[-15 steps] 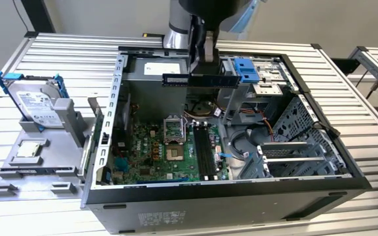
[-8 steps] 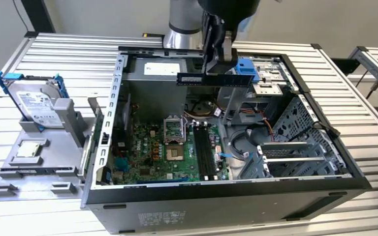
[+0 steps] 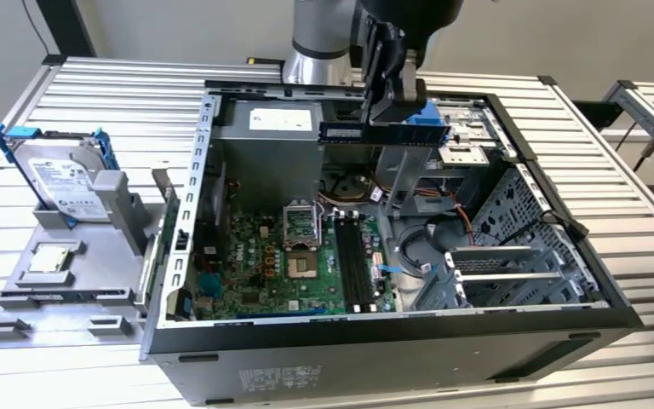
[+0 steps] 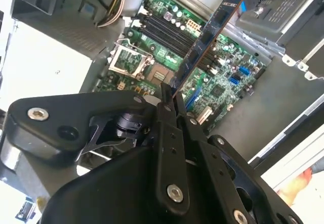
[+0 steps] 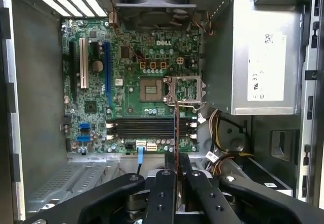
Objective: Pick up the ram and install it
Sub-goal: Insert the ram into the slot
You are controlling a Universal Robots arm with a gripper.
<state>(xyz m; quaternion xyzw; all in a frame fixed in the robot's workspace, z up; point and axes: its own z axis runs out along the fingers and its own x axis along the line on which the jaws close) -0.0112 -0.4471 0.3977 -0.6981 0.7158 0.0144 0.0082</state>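
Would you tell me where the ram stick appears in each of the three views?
Exterior view: the ram level in the gripper, above the case.
Second wrist view: slanting out from the gripper.
First wrist view: edge-on, a thin line from the gripper.
Shared landmark: the processor socket.

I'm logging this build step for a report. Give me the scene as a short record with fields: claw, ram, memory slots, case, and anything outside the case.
claw: shut on the ram, above the open case
ram: held in the air, roughly level, not yet in a slot
memory slots: black, on the green motherboard, look empty
case: lying on its side, panel off
hard drive: upright in a grey holder, at the exterior view's left of the case
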